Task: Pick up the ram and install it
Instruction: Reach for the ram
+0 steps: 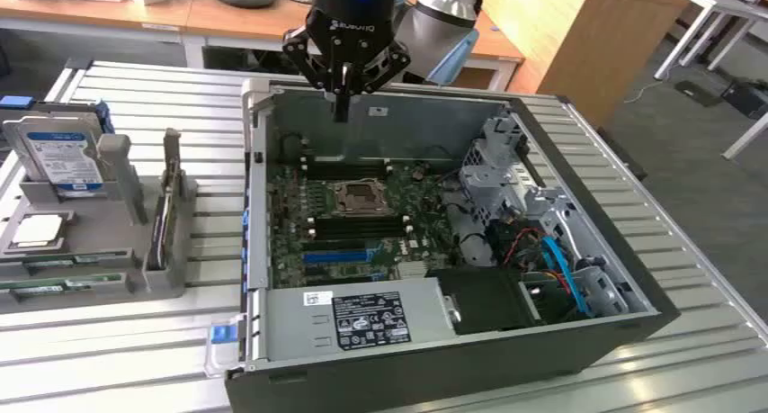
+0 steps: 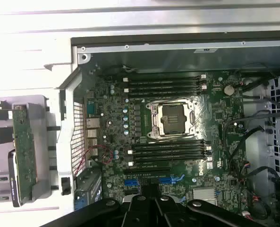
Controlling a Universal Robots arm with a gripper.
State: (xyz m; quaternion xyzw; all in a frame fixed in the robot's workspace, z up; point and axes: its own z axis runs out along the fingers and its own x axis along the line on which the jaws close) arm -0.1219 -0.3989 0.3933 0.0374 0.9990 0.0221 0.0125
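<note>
Hovering above the motherboard inside the open computer case [image 1: 480,377] in the exterior view, my end effector [image 1: 342,112] has its fingers pressed together with nothing between them. The ram [image 1: 63,284] stands on its long edge in the grey holder [image 1: 162,282] on the tabletop [image 1: 132,350], toward the exterior view's left and well apart from me. I judge it light, stiff and thin, but fragile. It is best taken across its thickness along the bare long edges, clear of the chips, and never bent. In the wrist view my end effector [image 2: 149,205] looks closed and empty above the motherboard [image 2: 106,118]. Dark memory slots [image 2: 170,151] flank the processor socket [image 2: 173,118], all vacant as far as I can tell.
</note>
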